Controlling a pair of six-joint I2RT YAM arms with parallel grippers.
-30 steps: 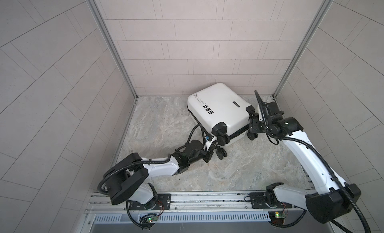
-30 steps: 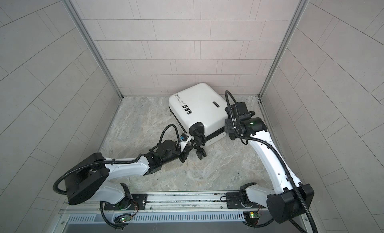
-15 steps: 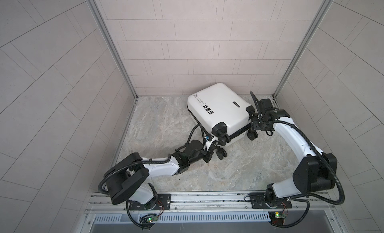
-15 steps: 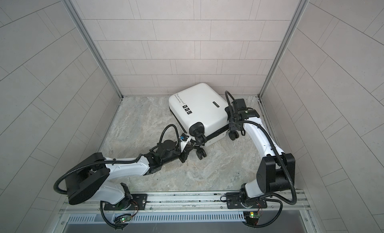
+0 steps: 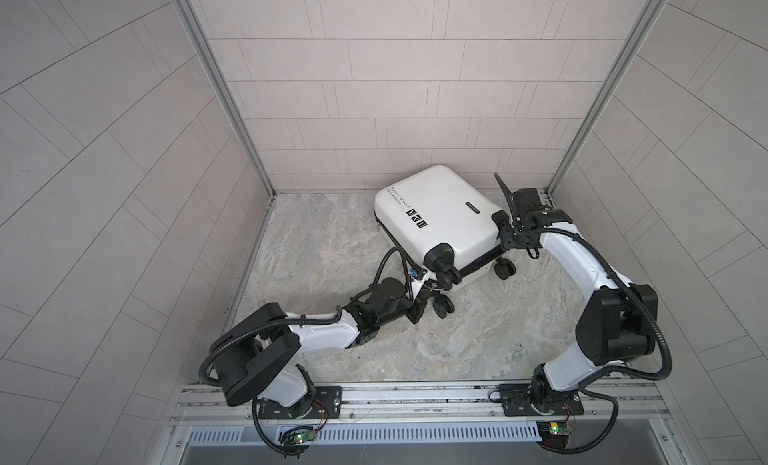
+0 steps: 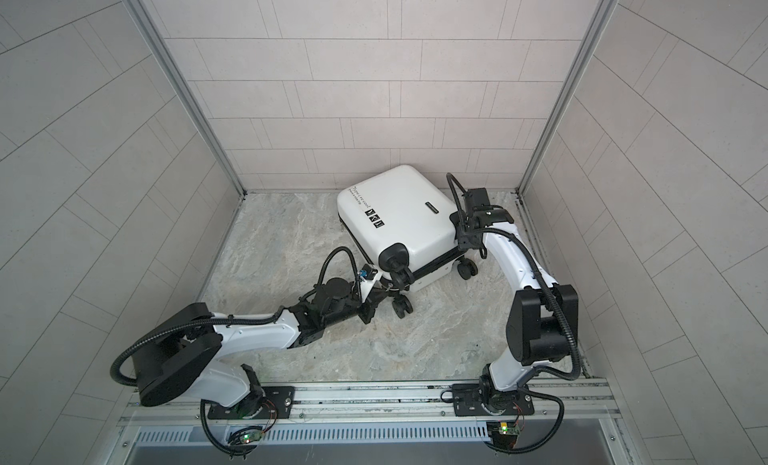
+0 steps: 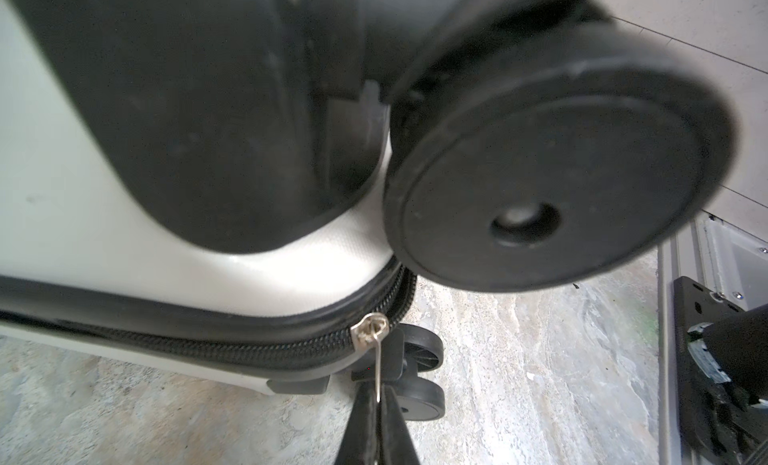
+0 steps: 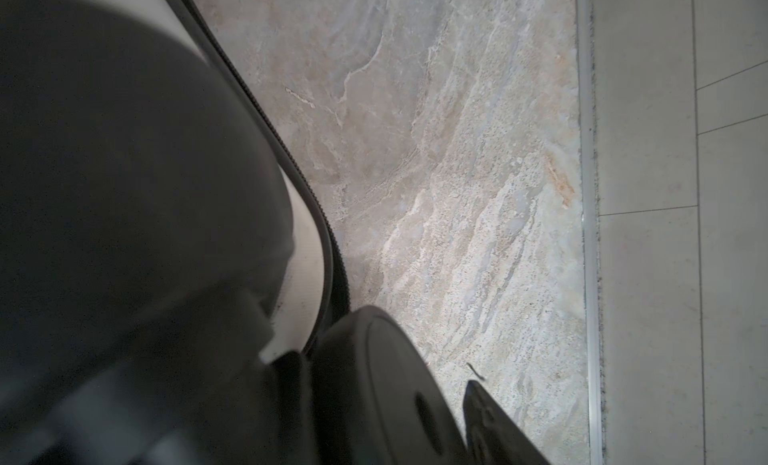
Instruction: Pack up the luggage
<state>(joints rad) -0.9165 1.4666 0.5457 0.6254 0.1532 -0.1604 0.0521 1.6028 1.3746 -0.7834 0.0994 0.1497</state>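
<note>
Luggage [image 5: 436, 218], a small white hard-shell case, lies flat at 1 o'clock on the marbled table [image 5: 332, 242]. The shell looks stiff, smooth, slippery and probably light, with rounded corners and black wheels [image 7: 552, 172]. Best hold is the thin metal zipper pull [image 7: 377, 371], which the left claw [image 7: 376, 404] pinches. Right claw [image 5: 508, 239] is at the 3 o'clock corner; I cannot tell its grip.

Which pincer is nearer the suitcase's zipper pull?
Left. The left pincer is shut on the zipper pull at one wheel corner of the suitcase. The right pincer is beside the far wheel, apart from the pull.
</note>
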